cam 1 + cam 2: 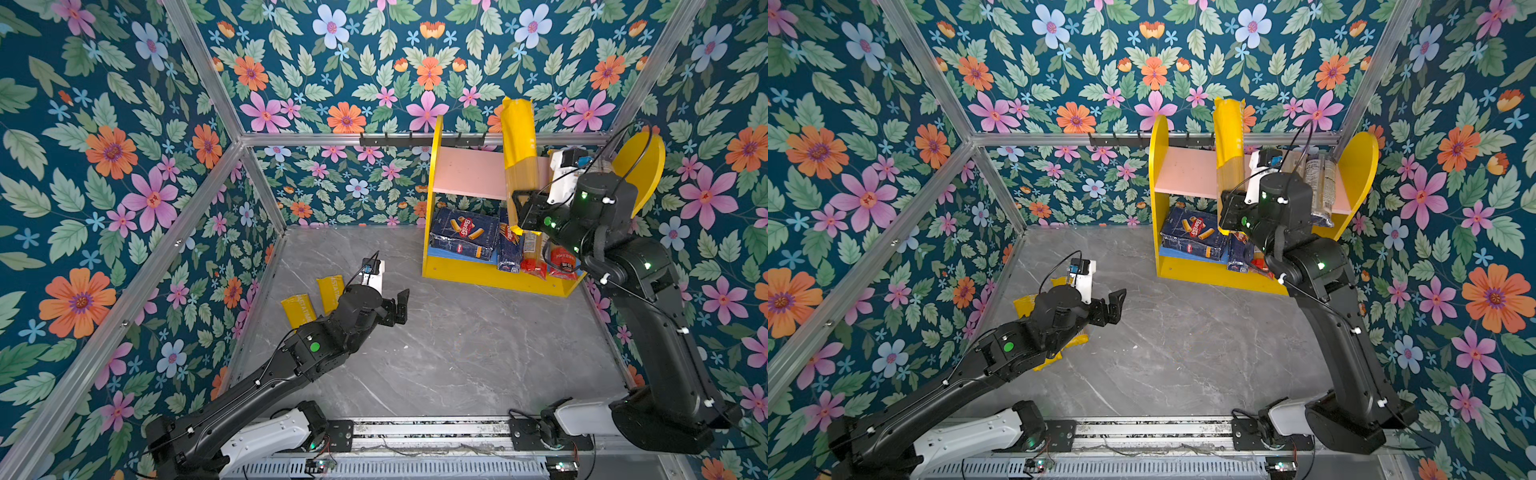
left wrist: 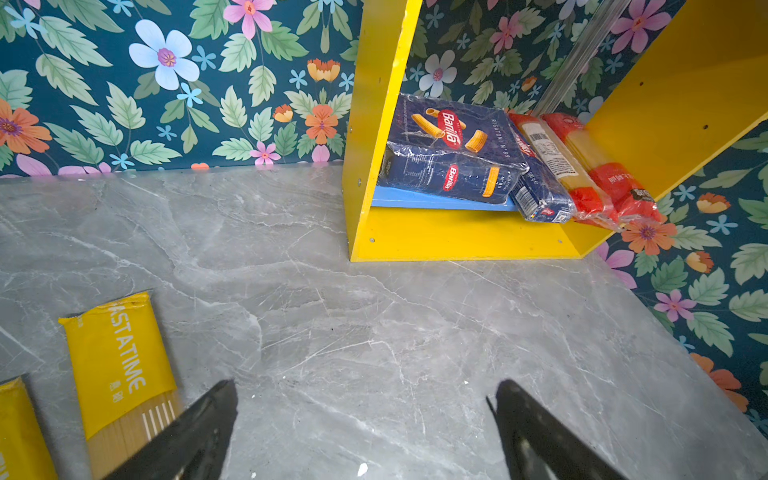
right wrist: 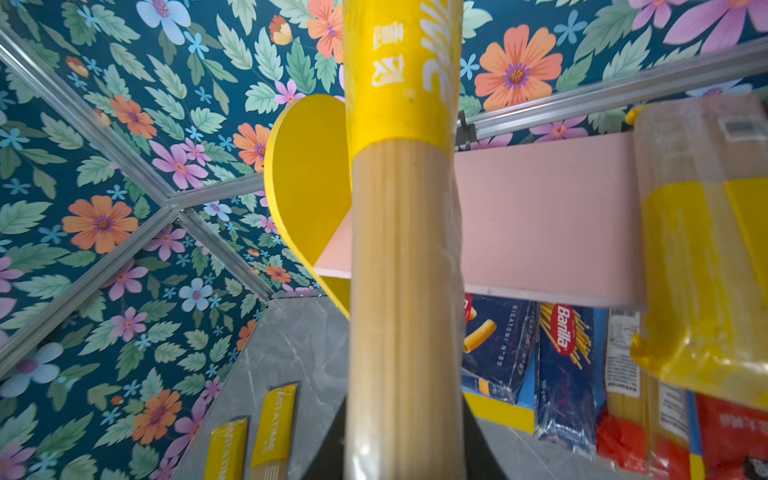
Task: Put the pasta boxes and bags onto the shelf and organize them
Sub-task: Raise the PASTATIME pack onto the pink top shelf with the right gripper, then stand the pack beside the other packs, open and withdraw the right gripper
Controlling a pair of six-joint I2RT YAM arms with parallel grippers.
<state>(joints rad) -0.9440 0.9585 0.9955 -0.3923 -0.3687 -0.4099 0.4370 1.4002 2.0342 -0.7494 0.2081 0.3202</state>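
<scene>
Right gripper (image 1: 517, 212): jaws clamped on a yellow-ended spaghetti bag (image 1: 517, 137), gripped near its lower end. Bag's long axis is close to vertical, printed yellow end up and rising above the shelf (image 1: 432, 199), with a slight lean in both top views. It stands in front of the pink upper board (image 1: 469, 172), between the two yellow side panels; cannot tell whether it touches the board. Left gripper (image 2: 365, 390): jaws spread wide, nothing between them, held over bare grey table (image 2: 374, 316) left of the shelf. Two more yellow-ended bags (image 1: 330, 291) (image 1: 296, 309) lie flat on the table just beside the left arm, roughly parallel, yellow ends toward the back wall, their other ends hidden under the arm. On the blue lower board (image 2: 415, 199): wide Barilla box (image 2: 449, 137) lies flat against the left panel, rigatoni face up; narrow Barilla box (image 2: 536, 183) just beside it, long axis front to back, near end past the board's edge. Two red-ended bags (image 2: 561, 162) (image 2: 611, 178) lie the same way at the right panel. A white-labelled bag (image 1: 1318, 187) lies front to back on the pink board's right end, dark end overhanging.
</scene>
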